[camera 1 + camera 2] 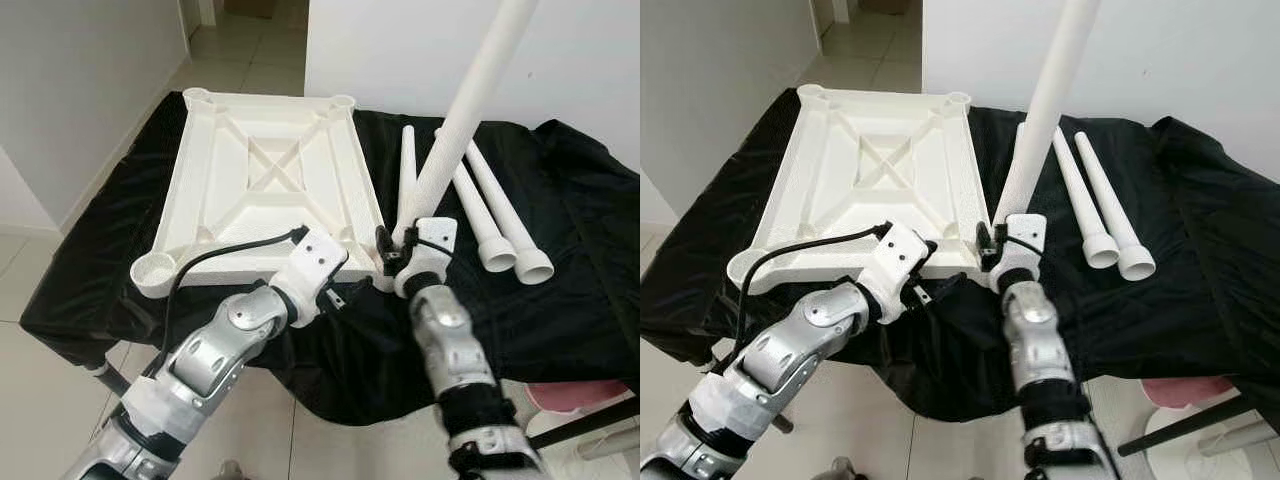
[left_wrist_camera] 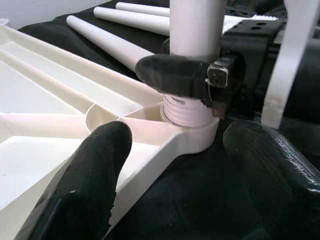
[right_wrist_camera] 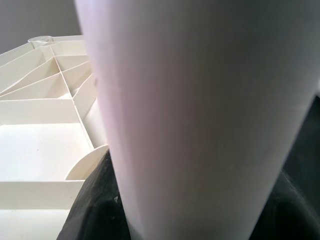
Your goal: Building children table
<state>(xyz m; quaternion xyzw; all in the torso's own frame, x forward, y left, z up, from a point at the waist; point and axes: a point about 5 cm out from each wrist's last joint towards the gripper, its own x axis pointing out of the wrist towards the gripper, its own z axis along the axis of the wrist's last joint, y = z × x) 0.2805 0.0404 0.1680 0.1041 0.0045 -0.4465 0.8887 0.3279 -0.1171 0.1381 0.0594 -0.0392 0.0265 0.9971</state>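
Observation:
The white tabletop [image 1: 265, 170] lies upside down on a black cloth. My right gripper [image 1: 392, 250] is shut on a white table leg [image 1: 465, 110], holding it upright and slightly tilted over the tabletop's near right corner. In the left wrist view the leg's threaded end [image 2: 182, 107] sits in the corner socket, with a right finger [image 2: 170, 75] wrapped around the leg just above it. My left gripper [image 2: 182, 175] is open, its fingers [image 2: 95, 175] straddling that same corner without holding it. The leg [image 3: 200, 115] looms close in the right wrist view.
Three more white legs lie on the cloth right of the tabletop: one [image 1: 408, 165] close to it, two [image 1: 495, 205] farther right. The black cloth [image 1: 580, 250] hangs over the table's edges. A white wall stands behind; tiled floor lies to the left.

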